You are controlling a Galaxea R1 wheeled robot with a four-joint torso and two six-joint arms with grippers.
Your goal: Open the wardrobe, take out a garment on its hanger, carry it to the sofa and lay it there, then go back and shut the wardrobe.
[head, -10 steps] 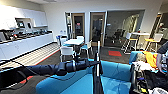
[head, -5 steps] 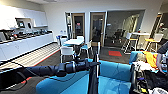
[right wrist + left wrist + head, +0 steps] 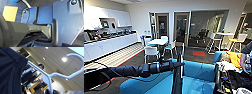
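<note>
Head view: left arm (image 3: 129,70) reaching in from the left across the bright blue sofa (image 3: 196,71), black garment (image 3: 177,80) hanging from its far end as a narrow dark strip over the sofa's low rounded back and broad seat; state of the fingers there impossible to tell. Beyond the sofa, a white table (image 3: 157,41) ringed by white chairs (image 3: 151,52), dark floor with a red patch (image 3: 199,53), a long white kitchen counter (image 3: 107,43) under white wall cabinets on the left, wooden doors (image 3: 162,25) and glass partitions at the back, high stools (image 3: 214,41) to the right. At the right edge, a person (image 3: 246,58) beside orange fabric. Left wrist view: dark soft fabric of the garment (image 3: 9,72) close up, with a seam running down it, draped on the thin white hanger (image 3: 50,75), curved hook up against a ceiling with round lights (image 3: 64,59); a person with a control rig beneath. Right wrist view: the robot's own dark plate, a yellow patch (image 3: 10,11) on the floor nearby; fingers not discernible.
</note>
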